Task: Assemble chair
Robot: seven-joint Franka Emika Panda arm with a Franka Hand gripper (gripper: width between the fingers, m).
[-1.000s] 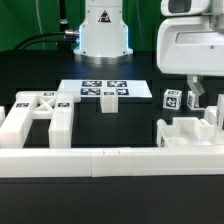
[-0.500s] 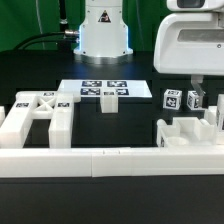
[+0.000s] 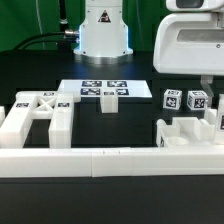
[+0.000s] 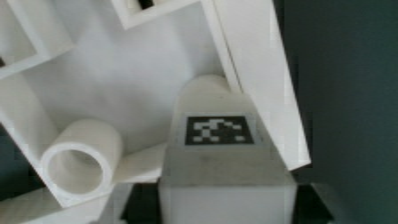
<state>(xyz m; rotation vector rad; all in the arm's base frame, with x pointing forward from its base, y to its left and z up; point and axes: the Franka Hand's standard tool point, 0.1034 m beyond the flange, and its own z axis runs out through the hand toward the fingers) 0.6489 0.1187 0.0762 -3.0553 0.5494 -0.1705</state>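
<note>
In the wrist view my gripper [image 4: 217, 203] is shut on a white tagged chair part [image 4: 217, 135], which fills the gap between the two dark fingers. Beyond it lie white panels [image 4: 107, 70] and a round white peg [image 4: 80, 160]. In the exterior view the white hand [image 3: 190, 40] hangs at the right above two tagged blocks [image 3: 172, 99] [image 3: 197, 99] and a cluster of white chair parts [image 3: 185, 130]. A grey finger shows below the hand there. Another tagged chair piece [image 3: 40, 112] lies at the exterior view's left.
The marker board [image 3: 88, 86] lies in the middle with a small white block [image 3: 107, 100] standing in front of it. A long low white border wall [image 3: 100, 160] runs along the front. The robot base [image 3: 105, 30] stands at the back.
The grey finger that stood in front of the right tagged block now shows at its right, and that block's tag is now fully visible. The hand has also turned a little.
</note>
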